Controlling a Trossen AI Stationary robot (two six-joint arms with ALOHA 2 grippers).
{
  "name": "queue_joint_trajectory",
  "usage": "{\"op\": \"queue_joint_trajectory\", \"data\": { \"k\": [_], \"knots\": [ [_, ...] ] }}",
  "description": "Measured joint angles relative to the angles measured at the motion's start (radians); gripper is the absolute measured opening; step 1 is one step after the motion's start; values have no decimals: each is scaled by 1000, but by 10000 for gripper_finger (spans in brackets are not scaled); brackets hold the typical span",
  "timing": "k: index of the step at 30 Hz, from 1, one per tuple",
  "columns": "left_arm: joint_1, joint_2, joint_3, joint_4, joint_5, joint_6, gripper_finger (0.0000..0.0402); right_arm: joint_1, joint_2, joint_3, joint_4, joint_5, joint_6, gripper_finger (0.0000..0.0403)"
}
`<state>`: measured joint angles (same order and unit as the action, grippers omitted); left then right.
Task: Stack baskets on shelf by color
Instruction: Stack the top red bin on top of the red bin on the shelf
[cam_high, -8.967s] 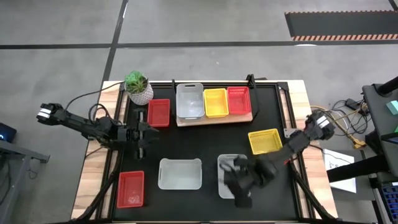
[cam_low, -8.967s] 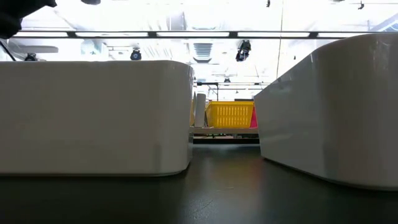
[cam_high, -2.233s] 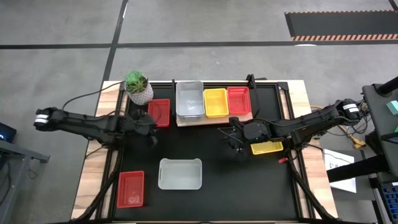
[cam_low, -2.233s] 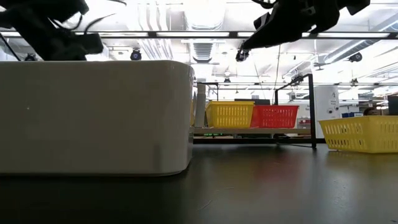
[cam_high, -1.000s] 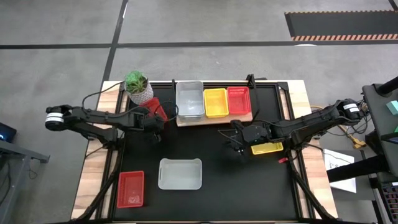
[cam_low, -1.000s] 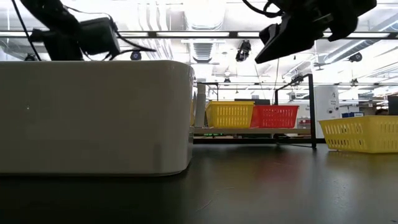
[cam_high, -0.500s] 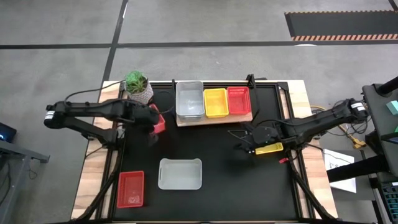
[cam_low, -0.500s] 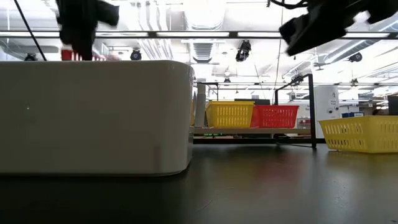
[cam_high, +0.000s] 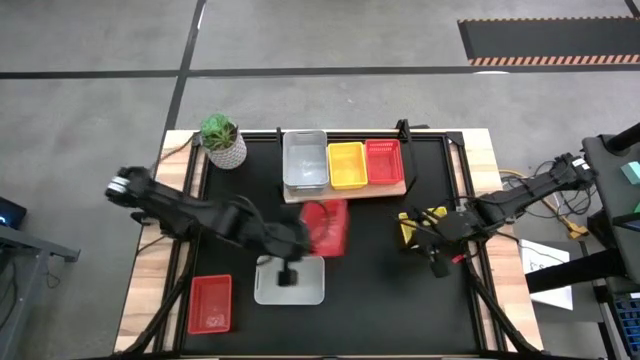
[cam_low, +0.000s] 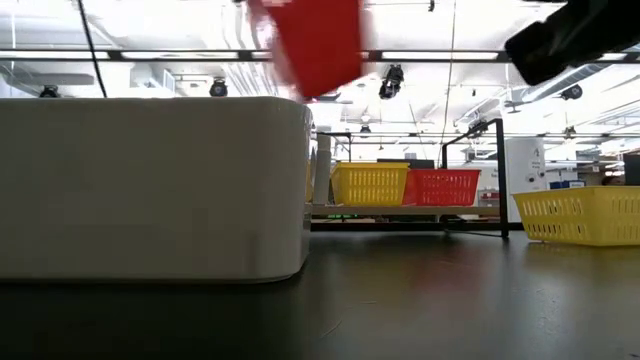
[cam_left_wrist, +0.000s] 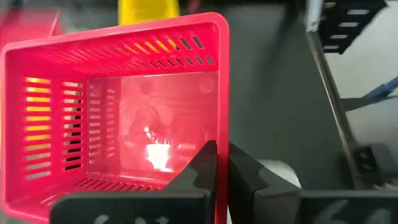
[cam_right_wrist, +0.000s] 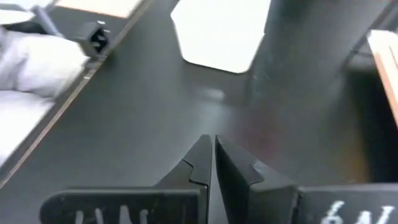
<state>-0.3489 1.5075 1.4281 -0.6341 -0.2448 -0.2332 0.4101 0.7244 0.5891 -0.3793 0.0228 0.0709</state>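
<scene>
From overhead, going left to right, I see a red basket (cam_high: 211, 304) lying at the desk's (cam_high: 177, 285) near left corner, then my left arm reaching in across the black mat. My left pincer (cam_left_wrist: 216, 163) is clamped on the rim of a second red basket (cam_high: 324, 228), carried in the air just in front of the shelf (cam_high: 343, 189); the basket is smeared in the overhead view, and the low view (cam_low: 315, 40) catches only part of it, cut off at the picture's top edge. A grey-white basket (cam_high: 290, 281) sits on the mat beside that arm, its wall filling the low view's left half. On the shelf stand a grey-white stack (cam_high: 305, 160), a yellow basket (cam_high: 346, 164) and a red shelf basket (cam_high: 383, 161); how many nest in each I cannot tell. Farther right, a loose yellow basket (cam_high: 424, 225) is partly hidden under my right arm, and the right pincer (cam_right_wrist: 211, 155) hangs over bare mat with its tips drawn together on nothing.
</scene>
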Motion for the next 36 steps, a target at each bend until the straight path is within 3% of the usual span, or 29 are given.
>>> {"op": "queue_joint_trajectory", "data": {
  "k": [4,17,27,36],
  "knots": [
    [21,135,-3,245,14,253,0,56,-57,-15,3,-5,-48,13],
    [76,453,-6,450,-26,213,0,115,-141,-20,50,5,-60,13],
    [117,501,-12,562,-24,214,6,114,-29,-20,111,155,98,13],
    [138,502,-12,575,-15,240,79,114,164,34,124,188,243,13]
  ]
}}
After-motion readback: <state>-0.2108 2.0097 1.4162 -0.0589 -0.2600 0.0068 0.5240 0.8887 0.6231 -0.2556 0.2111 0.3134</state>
